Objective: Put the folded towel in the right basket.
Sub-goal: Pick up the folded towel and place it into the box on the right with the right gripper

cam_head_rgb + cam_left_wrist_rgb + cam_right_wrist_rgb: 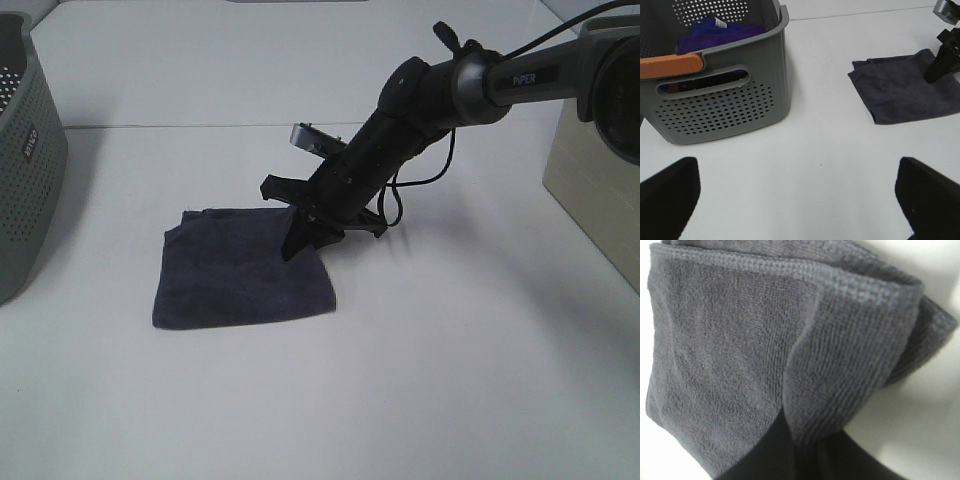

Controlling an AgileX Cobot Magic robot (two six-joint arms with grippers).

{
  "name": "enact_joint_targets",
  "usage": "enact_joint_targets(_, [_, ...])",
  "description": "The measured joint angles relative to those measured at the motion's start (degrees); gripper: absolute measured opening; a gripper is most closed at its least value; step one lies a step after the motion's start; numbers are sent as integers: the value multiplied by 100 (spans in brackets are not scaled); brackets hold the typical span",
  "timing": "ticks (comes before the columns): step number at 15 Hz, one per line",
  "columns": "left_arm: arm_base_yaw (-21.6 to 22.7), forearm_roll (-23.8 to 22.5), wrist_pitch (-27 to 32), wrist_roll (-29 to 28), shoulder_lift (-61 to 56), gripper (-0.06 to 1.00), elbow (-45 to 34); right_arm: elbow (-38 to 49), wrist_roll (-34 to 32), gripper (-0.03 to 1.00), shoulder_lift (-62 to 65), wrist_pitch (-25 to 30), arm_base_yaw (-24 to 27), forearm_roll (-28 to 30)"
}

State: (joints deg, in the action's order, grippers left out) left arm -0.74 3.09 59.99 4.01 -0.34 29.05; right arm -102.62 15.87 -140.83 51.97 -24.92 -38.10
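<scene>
The folded towel (235,270) is dark grey and lies flat on the white table, left of centre. It also shows in the left wrist view (905,92). My right gripper (305,232) points down at the towel's right far edge and is shut on a pinched fold of cloth. The right wrist view shows the towel (740,355) bunched up between the dark fingers (765,455). My left gripper (797,197) is open and empty, with its fingers (670,195) spread wide over bare table. It is out of the exterior view.
A grey perforated basket (25,160) stands at the table's left edge. The left wrist view shows this basket (725,100) with an orange handle, holding purple cloths (720,32). A beige container (595,190) stands at the right edge, under the right arm's base.
</scene>
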Motion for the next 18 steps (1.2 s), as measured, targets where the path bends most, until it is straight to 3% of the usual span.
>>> enact_joint_targets(3, [0,0,0,0,0,99,0,-1077,-86,4,6,1197,304,281])
enact_joint_targets(6, [0,0,0,0,0,99,0,-1742,-292,4,539,1650,756,372])
enact_joint_targets(11, [0,-52,0,0,0,99,0,-1948,-430,4,2194,1707,2172,710])
enact_joint_targets(12, [0,-160,0,0,0,99,0,-1948,-430,4,2876,1730,2819,963])
enact_joint_targets(14, [0,-218,0,0,0,99,0,-1948,-430,4,3398,1736,3495,1209])
enact_joint_targets(18, [0,-258,0,0,0,99,0,-1988,-481,4,3581,1753,4286,1994])
